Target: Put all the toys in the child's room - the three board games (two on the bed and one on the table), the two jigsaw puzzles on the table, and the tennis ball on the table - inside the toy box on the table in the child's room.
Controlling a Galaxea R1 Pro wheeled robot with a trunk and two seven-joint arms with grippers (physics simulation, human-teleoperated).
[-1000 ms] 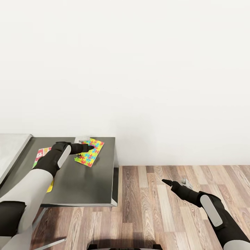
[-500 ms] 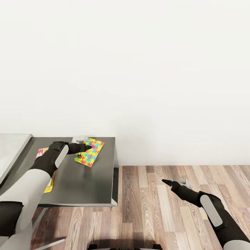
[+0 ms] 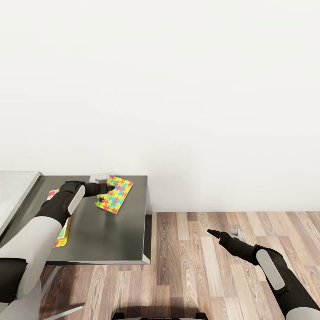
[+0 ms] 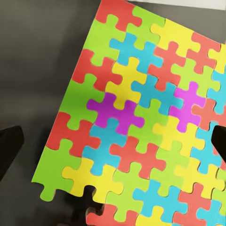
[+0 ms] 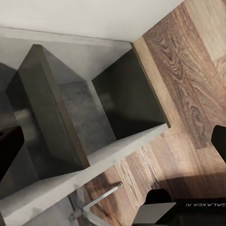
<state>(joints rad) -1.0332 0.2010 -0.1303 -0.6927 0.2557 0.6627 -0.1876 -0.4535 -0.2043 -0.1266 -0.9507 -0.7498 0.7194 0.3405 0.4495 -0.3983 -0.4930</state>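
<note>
we see the left gripper [image 3: 108,188] spread wide over the jigsaw puzzle [image 3: 114,194] on the dark surface [image 3: 111,231], gripping nothing. right gripper [image 3: 222,233] hangs open over the floor [image 3: 200,275], empty.

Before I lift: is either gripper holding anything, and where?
Nothing held. The left gripper is open above the puzzle, fingers apart, one off its left edge, the other over it. The right gripper is open, empty.

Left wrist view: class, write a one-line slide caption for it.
Left gripper open, one fingertip left of, the other over, the bright jigsaw puzzle lying flat on the dark grey table.
</note>
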